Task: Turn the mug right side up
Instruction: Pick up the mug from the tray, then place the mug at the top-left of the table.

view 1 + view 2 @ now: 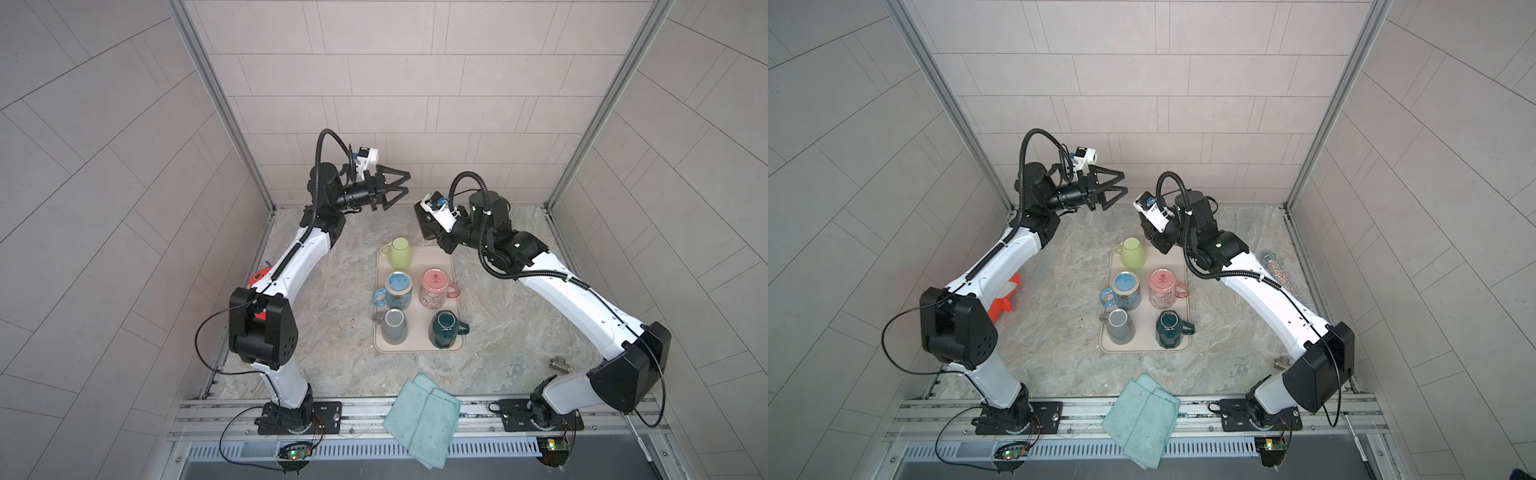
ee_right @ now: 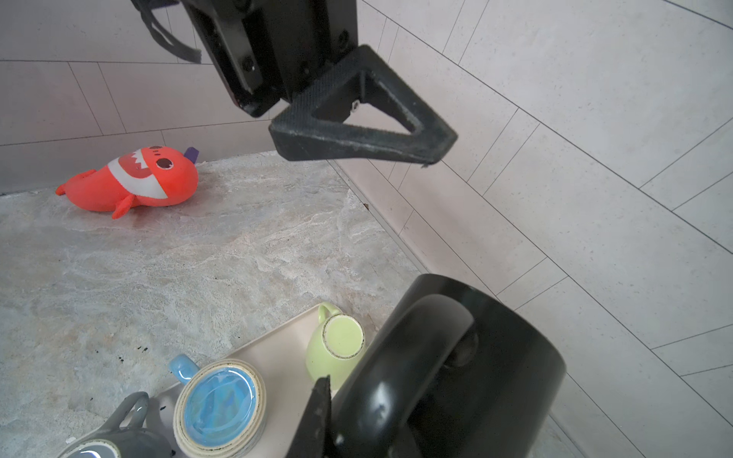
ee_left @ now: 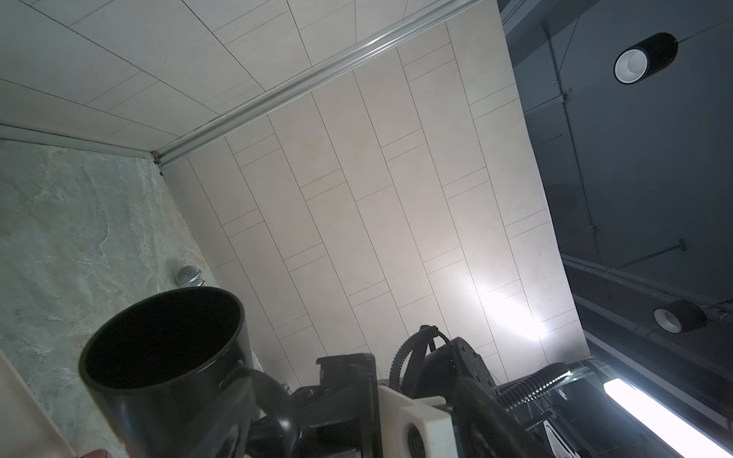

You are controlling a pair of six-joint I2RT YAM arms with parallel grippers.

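Six mugs in view, five on a tray and one in the air, over a marbled surface [image 1: 332,316]. Near the left edge of the surface, a red plush fish [image 2: 135,182] on its side, well apart from the rest. Next, the left gripper [image 1: 405,183], raised near the far edge; hangs in open air with jaws spread wide, seen so in both top views. Then the beige tray [image 1: 417,332] in the middle of the surface, mugs in two columns. Left column, far to near: green mug [image 1: 401,253] in the far left corner, base up; blue mug [image 1: 398,289], base up; grey mug [image 1: 394,326] in the near left corner. Right column: pink mug [image 1: 434,289], base up with a stamp on it; dark green mug [image 1: 445,328] in the near right corner. At the near edge of the surface, a teal cloth [image 1: 424,419] draped over that edge. Farther right, the right gripper [image 2: 357,416], above the tray's far right corner; pinches the handle of the black mug [image 3: 166,357]. Holds it lifted off the tray, near the green mug, tilted, mouth open toward the left wrist camera. Mostly hidden beneath the wrist in the top views. Toward the right edge of the surface, a small metal fitting [image 1: 559,363] by the near right corner and a microphone [image 3: 189,275] farther back.
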